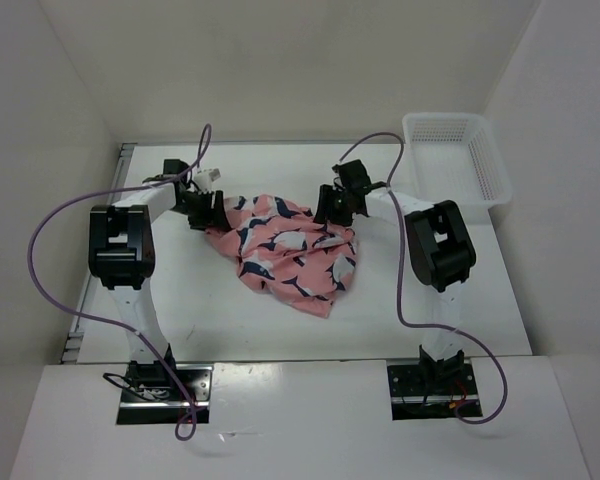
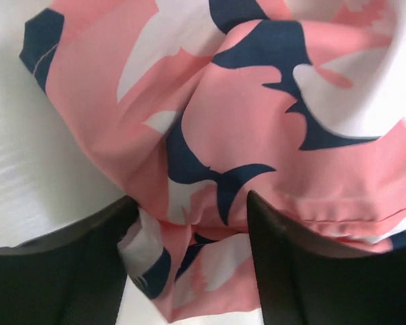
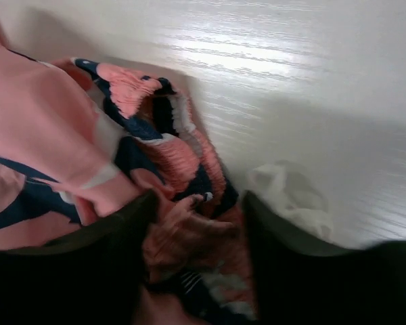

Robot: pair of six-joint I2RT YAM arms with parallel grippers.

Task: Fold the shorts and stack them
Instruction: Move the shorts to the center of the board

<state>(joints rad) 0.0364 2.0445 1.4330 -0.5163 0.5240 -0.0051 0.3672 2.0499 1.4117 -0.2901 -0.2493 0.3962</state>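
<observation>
The coral-pink shorts (image 1: 292,252) with navy and white whale shapes lie crumpled in the middle of the table. My left gripper (image 1: 208,212) is at their far left edge. In the left wrist view its black fingers (image 2: 68,271) stand apart with a loose fold of the shorts (image 2: 210,135) between them. My right gripper (image 1: 332,206) is at the far right edge. In the right wrist view its fingers (image 3: 304,271) press on the bunched elastic waistband (image 3: 189,230), which fills the gap; this view is blurred.
A white plastic mesh basket (image 1: 458,158) stands at the back right corner of the table. White walls close the table on the left, back and right. Purple cables loop from both arms. A small white label (image 3: 291,193) lies beside the waistband.
</observation>
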